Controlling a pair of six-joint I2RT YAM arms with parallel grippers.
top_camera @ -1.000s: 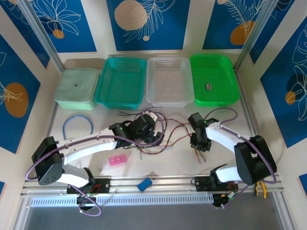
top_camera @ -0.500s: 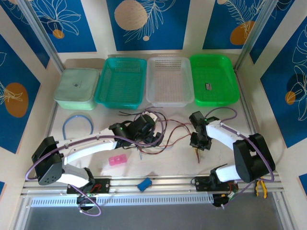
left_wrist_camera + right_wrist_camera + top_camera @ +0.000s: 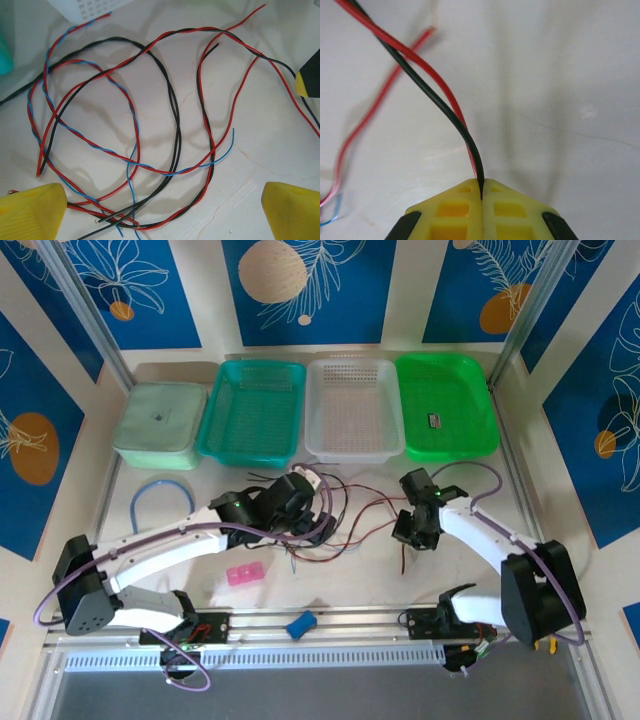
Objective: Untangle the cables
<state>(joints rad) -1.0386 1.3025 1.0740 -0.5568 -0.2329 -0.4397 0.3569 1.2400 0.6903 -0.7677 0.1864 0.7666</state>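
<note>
Cables [image 3: 345, 518]: sprawled in loose red, black and blue loops on the bench [image 3: 360, 585], centre of the overhead frame, between the two arms.

To the left, left arm [image 3: 170, 540] still stretched out much as a second ago, keeping the left fingers [image 3: 35, 212] over the thick of the tangle. Spread wide as before, yellow pads in the lower corners of the wrist frame, holding nothing.

To the right, the real change: right fingers [image 3: 455, 212], part open a second ago, now pressed fully together on a red and black pair [image 3: 447, 115], pinched at the seam between the pads. Means an anchored end of the tangle, by the look of it. Likely ready for lifting that pair up-frame and leftward, with the left side free to pin or lift the rest.

From overhead, just thin lines near the right fingers, too fine for naming the caught strands; settled by the right wrist view. Added by the left wrist view, the crossings: blue wound round red at upper left, black looping through mid-frame, bare ends low in the frame.
</note>
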